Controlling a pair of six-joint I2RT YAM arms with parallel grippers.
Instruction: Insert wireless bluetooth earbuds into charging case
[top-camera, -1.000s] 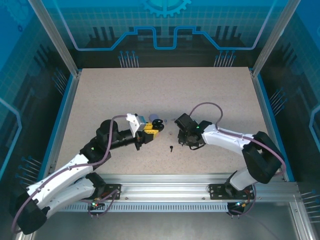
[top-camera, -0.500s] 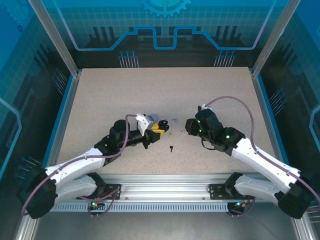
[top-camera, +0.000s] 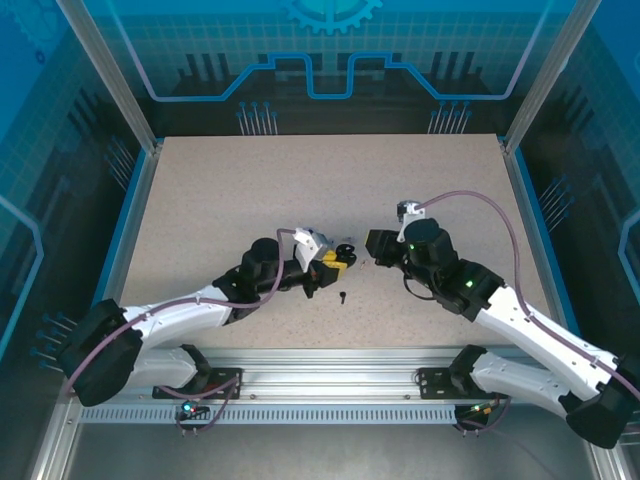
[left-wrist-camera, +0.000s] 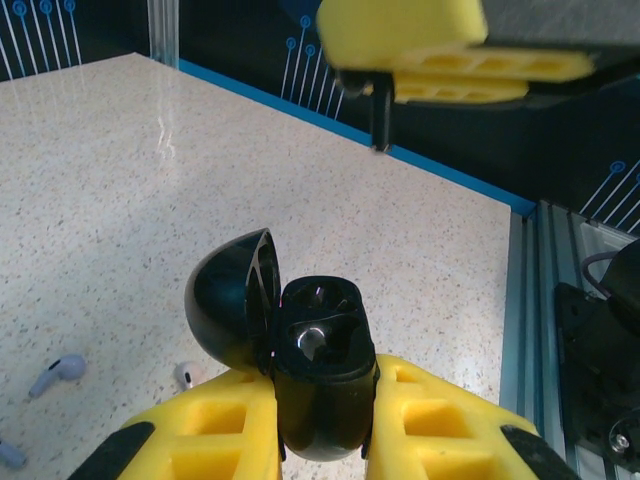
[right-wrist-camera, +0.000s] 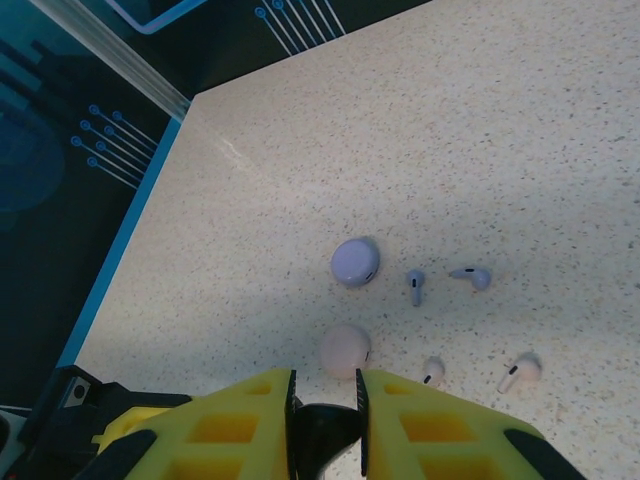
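Left gripper (left-wrist-camera: 320, 395) clamps open black case (left-wrist-camera: 318, 335); right gripper (right-wrist-camera: 325, 395) pinches black earbud (left-wrist-camera: 381, 112), near case's opening, not touching.

Charging cases: I count three: lilac case (right-wrist-camera: 355, 262), pale pink case (right-wrist-camera: 346, 350), black case (left-wrist-camera: 318, 330).
Lilac earbuds (right-wrist-camera: 415, 285): two.
Pinkish earbuds (right-wrist-camera: 521, 371): two.
Black earbuds: two, namely a loose black earbud (top-camera: 342, 296) on the tabletop (top-camera: 300, 180) and a held black earbud (left-wrist-camera: 380, 115).
Earbuds overall: six, in three colour pairs.
Grippers: two, my left gripper (left-wrist-camera: 320, 400) and my right gripper (right-wrist-camera: 326, 395).
Items gripped: two, one per gripper.
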